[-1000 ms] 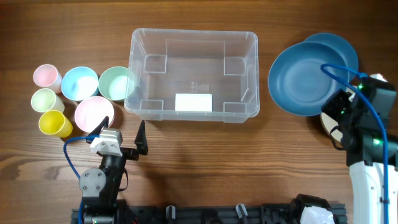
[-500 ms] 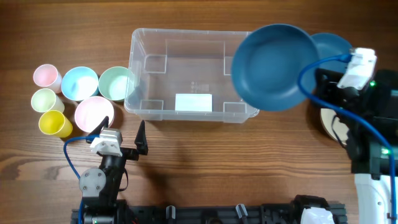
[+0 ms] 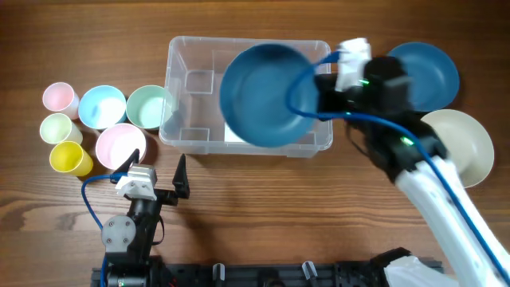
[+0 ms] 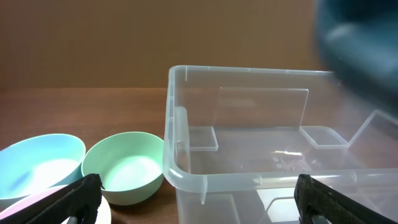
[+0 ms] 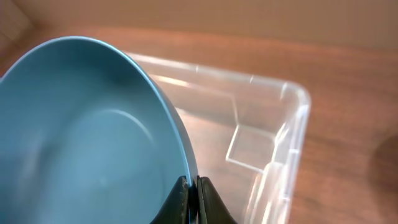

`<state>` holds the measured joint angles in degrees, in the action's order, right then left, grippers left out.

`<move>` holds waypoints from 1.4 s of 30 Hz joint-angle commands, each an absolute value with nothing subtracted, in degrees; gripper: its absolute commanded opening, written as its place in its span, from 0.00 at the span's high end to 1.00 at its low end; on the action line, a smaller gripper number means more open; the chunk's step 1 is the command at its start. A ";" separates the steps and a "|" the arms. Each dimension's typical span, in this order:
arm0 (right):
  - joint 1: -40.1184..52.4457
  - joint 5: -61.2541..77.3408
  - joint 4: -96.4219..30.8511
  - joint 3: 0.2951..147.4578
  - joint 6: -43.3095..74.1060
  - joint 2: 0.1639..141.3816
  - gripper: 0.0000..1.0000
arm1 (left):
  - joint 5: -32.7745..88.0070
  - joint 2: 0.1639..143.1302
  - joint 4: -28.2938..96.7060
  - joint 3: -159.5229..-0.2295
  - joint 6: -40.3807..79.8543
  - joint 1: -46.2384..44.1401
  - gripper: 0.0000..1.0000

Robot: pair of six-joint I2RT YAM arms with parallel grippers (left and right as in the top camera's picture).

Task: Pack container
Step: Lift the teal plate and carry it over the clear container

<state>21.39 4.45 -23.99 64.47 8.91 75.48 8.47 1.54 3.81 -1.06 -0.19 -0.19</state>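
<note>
Mid tabletop (image 3: 319, 207): clear container (image 3: 191, 56), upright, open-topped. Above its middle and right part: dark blue plate (image 3: 263, 96), pinched at the rim by right tool (image 5: 191, 199), jaws narrow. Short of container's near-left corner: left tool (image 3: 157, 169), spread wide, holding nothing. Just beside container's left wall: green bowl (image 3: 147, 106).

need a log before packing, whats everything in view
container: 1, clear, table centre
held plate: 1, blue, over container
second plate: 1, blue, far right on table
cream plate: 1, cream, right, beside arm
blue bowl, green bowl, pink bowl: 3, pastel, left of container
pink cup, green cup, yellow cup: 3, pastel, far left
table: 1, brown wood
left gripper: 1, open, empty, front left
right gripper: 1, shut on held plate rim
</note>
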 commanded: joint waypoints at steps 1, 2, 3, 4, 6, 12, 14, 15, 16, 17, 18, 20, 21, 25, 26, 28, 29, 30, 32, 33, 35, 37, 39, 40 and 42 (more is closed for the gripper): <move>23.86 -3.95 -23.49 69.38 10.72 82.54 0.96 | 9.17 1.23 3.62 -0.47 -1.08 0.01 0.00; 23.94 -4.43 -23.51 70.06 10.76 84.31 0.96 | 9.17 1.26 3.62 -0.47 -1.08 0.01 0.00; 23.94 -4.69 -23.57 70.63 10.90 85.89 0.96 | 9.17 1.26 3.62 -0.47 -1.08 0.01 0.00; 23.94 -4.84 -23.59 71.07 10.94 87.29 0.96 | 9.17 1.26 3.62 -0.47 -1.08 0.01 0.00; 23.94 -5.89 -23.59 71.48 11.99 89.27 0.96 | 9.17 1.26 3.62 -0.47 -1.08 0.01 0.00; 23.94 -8.54 -25.30 71.50 12.38 92.86 0.96 | 9.17 1.23 3.62 -0.47 -1.08 0.01 0.00; 23.92 -9.37 -26.63 71.50 11.90 93.71 0.96 | 9.17 1.23 3.62 -0.47 -1.08 0.01 0.00; 23.92 -9.74 -27.16 71.50 11.44 94.24 0.96 | 9.17 1.26 3.62 -0.47 -1.08 0.01 0.00; 23.92 -9.74 -27.73 71.50 10.39 94.32 0.95 | 9.17 1.26 3.62 -0.47 -1.08 0.01 0.00; 23.92 -10.44 -28.21 71.50 10.37 94.70 0.96 | 9.17 1.26 3.62 -0.47 -1.08 0.01 0.00; 23.92 -11.18 -28.80 71.50 10.28 94.74 0.96 | 9.17 1.26 3.62 -0.47 -1.08 0.01 0.00; 23.86 -12.25 -29.85 71.50 10.13 94.74 0.95 | 9.17 1.23 3.62 -0.47 -1.08 0.01 0.00; 23.70 -12.23 -30.44 71.50 9.61 94.74 0.96 | 9.17 1.26 3.62 -0.47 -1.08 0.01 0.00; 22.92 -12.23 -32.05 71.50 8.43 94.78 0.96 | 9.17 1.26 3.62 -0.47 -1.08 0.01 0.00; 22.52 -12.23 -32.40 71.50 7.81 94.78 0.95 | 9.17 1.23 3.62 -0.47 -1.08 0.01 0.00; 21.58 -12.23 -33.12 71.50 7.33 94.78 0.96 | 9.17 1.23 3.62 -0.47 -1.08 0.01 0.00; 21.04 -12.21 -33.39 71.50 6.81 94.78 0.96 | 9.17 1.23 3.62 -0.47 -1.08 0.01 0.00; 20.78 -12.19 -33.52 71.50 6.33 94.78 0.96 | 9.17 1.23 3.62 -0.47 -1.08 0.01 0.00; 20.16 -12.01 -33.56 71.50 5.45 94.78 0.96 | 9.17 1.23 3.62 -0.47 -1.08 0.01 0.00; 20.01 -12.01 -33.56 71.50 4.82 94.78 0.96 | 9.17 1.26 3.62 -0.47 -1.08 0.01 0.00; 20.01 -12.03 -33.43 71.50 3.81 94.78 0.96 | 9.17 1.26 3.62 -0.47 -1.08 0.01 0.00; 20.01 -12.01 -32.84 71.50 2.39 94.78 0.96 | 9.17 1.26 3.62 -0.47 -1.08 0.01 0.00; 20.01 -11.97 -32.42 71.50 1.48 94.78 0.96 | 9.17 1.23 3.62 -0.47 -1.08 0.01 0.00; 20.01 -11.09 -32.36 71.50 1.43 94.78 0.96 | 9.17 1.26 3.62 -0.47 -1.08 0.01 0.00; 20.01 -9.28 -32.29 71.50 1.28 94.80 0.96 | 9.17 1.26 3.62 -0.47 -1.08 0.01 0.00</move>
<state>20.29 -10.94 -32.84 69.87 3.07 94.35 8.49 1.54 3.81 -1.06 -0.19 -0.19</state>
